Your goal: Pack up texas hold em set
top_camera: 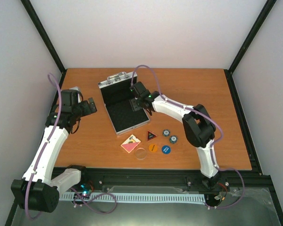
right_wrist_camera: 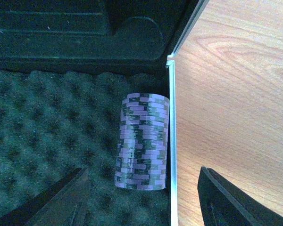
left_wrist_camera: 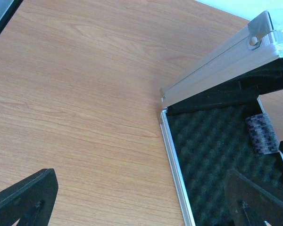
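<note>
The silver case (top_camera: pixel 122 114) lies open on the table, its black foam (right_wrist_camera: pixel 47 122) showing and the lid raised toward the back. A stack of chips (right_wrist_camera: pixel 142 141) lies on its side on the foam, against the case's right rim (right_wrist_camera: pixel 172 141); the same stack of chips (left_wrist_camera: pixel 262 133) shows in the left wrist view. My right gripper (right_wrist_camera: pixel 144 205) hovers over it, open, its fingers apart on either side and touching nothing. Left of the case, my left gripper (left_wrist_camera: pixel 141 209) stands open and wide over the bare table.
In front of the case lie a pink card deck (top_camera: pixel 130 144), a red-black triangle (top_camera: pixel 151 135), two blue-white chips (top_camera: pixel 166 133), an orange disc (top_camera: pixel 153 148), a blue disc (top_camera: pixel 166 149) and a clear disc (top_camera: pixel 141 153). Black frame posts border the table.
</note>
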{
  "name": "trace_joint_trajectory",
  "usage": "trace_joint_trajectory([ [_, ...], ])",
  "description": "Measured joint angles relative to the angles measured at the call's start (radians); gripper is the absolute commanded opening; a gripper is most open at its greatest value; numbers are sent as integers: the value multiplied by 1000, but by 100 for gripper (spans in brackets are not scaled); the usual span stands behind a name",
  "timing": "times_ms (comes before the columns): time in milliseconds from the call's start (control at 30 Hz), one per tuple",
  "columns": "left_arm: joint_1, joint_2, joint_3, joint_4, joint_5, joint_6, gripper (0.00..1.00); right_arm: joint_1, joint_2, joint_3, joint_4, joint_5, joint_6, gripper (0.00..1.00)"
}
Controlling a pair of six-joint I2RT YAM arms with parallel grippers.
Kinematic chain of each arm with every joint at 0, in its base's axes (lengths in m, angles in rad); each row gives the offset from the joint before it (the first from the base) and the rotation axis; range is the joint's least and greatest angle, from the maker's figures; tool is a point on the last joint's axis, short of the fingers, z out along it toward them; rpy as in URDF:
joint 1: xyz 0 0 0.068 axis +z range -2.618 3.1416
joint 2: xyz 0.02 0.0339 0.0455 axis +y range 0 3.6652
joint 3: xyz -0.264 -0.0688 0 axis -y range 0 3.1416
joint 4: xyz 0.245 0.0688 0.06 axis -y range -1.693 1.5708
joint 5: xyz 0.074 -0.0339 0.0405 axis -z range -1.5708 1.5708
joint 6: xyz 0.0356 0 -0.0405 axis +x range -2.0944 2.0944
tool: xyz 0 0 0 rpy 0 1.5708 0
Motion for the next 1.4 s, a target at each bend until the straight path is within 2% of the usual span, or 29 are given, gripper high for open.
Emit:
trace_joint_trajectory([
  [333, 0, 0, 0, -2, 11, 0, 100, 2, -112, -68, -84, 100, 67, 59],
  [633, 0, 3, 0, -12, 23, 0, 100, 2, -321, -320, -202, 124, 194, 59],
  [700, 0, 5, 0, -14, 26, 0, 100, 2, -367, -383, -236, 131, 222, 61],
  [800, 0, 5, 0, -15, 27, 0, 100, 2, -417, -457, -279, 137, 253, 79],
  [833, 0, 5, -1, -15, 27, 0, 100, 2, -431, -478, -291, 135, 264, 82],
  [1133, 0, 5, -2, -16, 36, 0, 100, -3, -556, -598, -374, 111, 346, 83],
  [1167, 0, 5, -2, -16, 37, 0, 100, -4, -564, -601, -377, 107, 352, 86],
  [1200, 0, 5, -2, -16, 39, 0, 100, -5, -572, -607, -378, 100, 359, 95],
  [1233, 0, 5, -2, -16, 40, 0, 100, -5, -581, -615, -380, 93, 367, 98],
  [1400, 0, 4, -2, -16, 43, 0, 100, -10, -613, -679, -390, 77, 401, 99],
])
